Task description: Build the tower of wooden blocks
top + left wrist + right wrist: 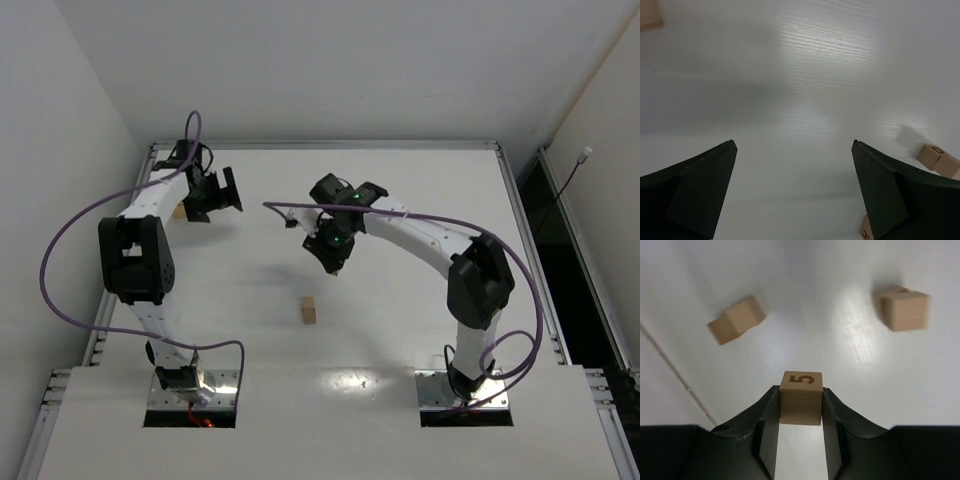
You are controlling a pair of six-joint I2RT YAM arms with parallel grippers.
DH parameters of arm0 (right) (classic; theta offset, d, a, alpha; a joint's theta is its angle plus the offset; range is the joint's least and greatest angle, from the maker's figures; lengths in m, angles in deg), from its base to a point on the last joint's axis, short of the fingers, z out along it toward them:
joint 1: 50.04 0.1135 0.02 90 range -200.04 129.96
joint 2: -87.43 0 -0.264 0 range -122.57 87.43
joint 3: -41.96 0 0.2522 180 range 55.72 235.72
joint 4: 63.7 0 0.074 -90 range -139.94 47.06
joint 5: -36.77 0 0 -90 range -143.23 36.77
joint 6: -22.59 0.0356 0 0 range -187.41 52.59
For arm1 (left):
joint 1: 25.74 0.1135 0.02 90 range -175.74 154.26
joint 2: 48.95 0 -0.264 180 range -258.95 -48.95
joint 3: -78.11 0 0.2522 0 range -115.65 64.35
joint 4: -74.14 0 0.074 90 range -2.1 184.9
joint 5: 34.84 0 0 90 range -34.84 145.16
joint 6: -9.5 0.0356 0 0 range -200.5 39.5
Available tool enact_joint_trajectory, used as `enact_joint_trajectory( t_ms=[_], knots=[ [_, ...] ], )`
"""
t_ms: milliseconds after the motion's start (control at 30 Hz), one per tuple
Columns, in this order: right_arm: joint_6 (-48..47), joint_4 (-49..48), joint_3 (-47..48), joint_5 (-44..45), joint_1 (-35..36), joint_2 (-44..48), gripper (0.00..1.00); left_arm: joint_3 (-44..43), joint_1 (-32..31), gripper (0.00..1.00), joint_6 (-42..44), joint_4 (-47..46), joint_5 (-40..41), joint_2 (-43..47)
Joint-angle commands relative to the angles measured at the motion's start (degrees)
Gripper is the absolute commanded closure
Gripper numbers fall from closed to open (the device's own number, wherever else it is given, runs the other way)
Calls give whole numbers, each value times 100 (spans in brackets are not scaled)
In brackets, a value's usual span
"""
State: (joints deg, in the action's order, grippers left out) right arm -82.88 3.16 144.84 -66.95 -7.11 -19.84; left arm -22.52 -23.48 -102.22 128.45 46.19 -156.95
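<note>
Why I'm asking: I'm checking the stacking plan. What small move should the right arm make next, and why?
Probably carry the cube marked 5 toward the block on mid-table and line it up above that block. The right fingers clamp that cube, so it looks ready to place, while the left fingers hang open and empty near the far left.

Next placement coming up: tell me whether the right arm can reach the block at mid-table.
Probably yes: the right gripper, shut on cube 5, hangs close beyond that block, bare table between, left gripper far off.
</note>
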Motion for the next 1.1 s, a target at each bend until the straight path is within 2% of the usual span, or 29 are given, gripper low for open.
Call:
enact_joint_trajectory(
  t_ms=[0,167,433,700,867,1067],
  knots=[
    [1123,-160,553,1115,-189,22,100,-49,-68,0,-70,-127,106,289],
    [1817,-484,1238,1380,-645,-181,100,-49,-68,0,-8,-127,159,289],
    [2618,-485,2126,2117,-752,-795,100,-49,-68,0,-8,-127,273,289],
    [3654,-432,2119,2698,-532,-910,100,3,-68,0,45,-127,326,183],
    [4322,-484,1626,2628,-409,-849,100,3,-68,0,45,-127,326,131],
    [4754,-362,1626,2628,-304,-989,100,109,-68,0,45,-180,326,131]
  ],
)
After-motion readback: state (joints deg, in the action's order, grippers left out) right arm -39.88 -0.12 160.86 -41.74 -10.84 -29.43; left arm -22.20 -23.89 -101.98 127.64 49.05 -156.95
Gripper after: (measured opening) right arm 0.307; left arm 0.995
